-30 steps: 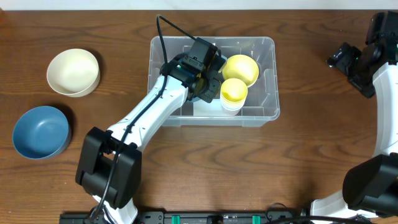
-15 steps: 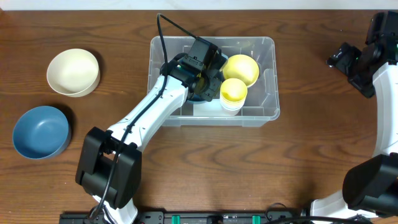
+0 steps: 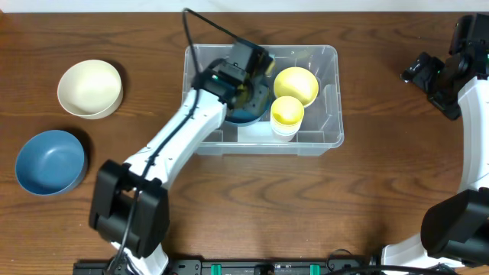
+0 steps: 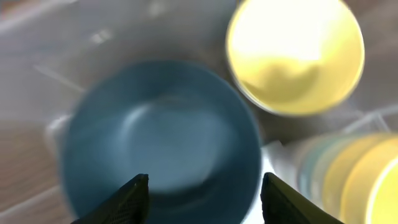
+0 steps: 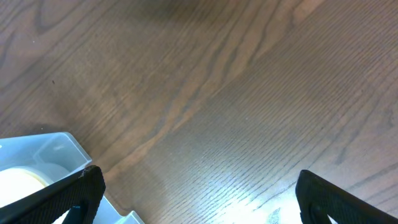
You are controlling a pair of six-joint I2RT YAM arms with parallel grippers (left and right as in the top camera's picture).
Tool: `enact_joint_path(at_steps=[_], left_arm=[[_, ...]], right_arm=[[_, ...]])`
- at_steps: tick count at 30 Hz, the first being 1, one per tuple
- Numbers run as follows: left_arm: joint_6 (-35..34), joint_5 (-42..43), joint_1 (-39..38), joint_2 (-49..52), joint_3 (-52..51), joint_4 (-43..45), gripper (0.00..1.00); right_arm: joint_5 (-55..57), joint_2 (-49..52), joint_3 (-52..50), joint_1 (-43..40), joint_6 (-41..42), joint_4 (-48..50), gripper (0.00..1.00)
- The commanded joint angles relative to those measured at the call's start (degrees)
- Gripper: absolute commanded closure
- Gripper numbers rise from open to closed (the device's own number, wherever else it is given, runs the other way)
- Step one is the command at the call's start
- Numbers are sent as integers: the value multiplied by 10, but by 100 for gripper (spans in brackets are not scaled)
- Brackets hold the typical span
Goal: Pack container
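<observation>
Movement is seen only in the left arm (image 3: 179, 137): compared with half a second earlier, its wrist has been drawn toward the far-left corner of the container (image 3: 321, 139), and more of the dark blue bowl (image 3: 246, 117) lying under it has been uncovered. Nothing else has been shifted.

The container is set on the counter (image 3: 306, 198) with its open side up. Its long axis is laid left to right in the overhead view, parallel to the counter's near edge, and its short walls are turned toward the two arms.

Three things are held inside the container. The dark blue bowl is placed in its left half, mouth up. A yellow bowl (image 3: 296, 85) is placed in its far-right part, also mouth up. A smaller yellow cup (image 3: 287, 112) is stood just in front of that bowl, close to the container's near wall; paler rims seem to be stacked beneath it in the left wrist view, which is blurred.

The left claw (image 4: 205, 198) is held above the dark blue bowl with its fingers apart and nothing gripped between them. The right claw (image 5: 199, 199) is kept well to the right of the container, over bare wood, with its fingers spread wide.

Outside the container, well off to its left, a cream bowl (image 3: 90, 88) and a second blue bowl (image 3: 50, 162) are left on the counter, the cream one farther back
</observation>
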Motion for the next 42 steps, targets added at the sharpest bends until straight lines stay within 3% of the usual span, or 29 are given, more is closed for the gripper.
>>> enact_joint_path(at_steps=[1,4,9,15,29,37,42], left_arm=[[-83,-36,42,-59,21,-12,42],[-148,-68,92,-102,21,-49,33],[-154,-69,192,-164,21,-103,26],[-76,-69,254,-160,21,-96,26],[-56,-69,381,12,21,-8,26],[-47,-69,411,102,21,28,27],[-33,-69,412,154,21,32,35]], right_arm=[[4,3,0,-2,9,0,1],[4,3,0,-2,9,0,1],[4,3,0,-2,9,0,1],[4,3,0,-2,9,0,1],[4,3,0,-2,9,0,1],[4,3,0,-2,9,0,1],[4,3,0,-2,9,0,1]])
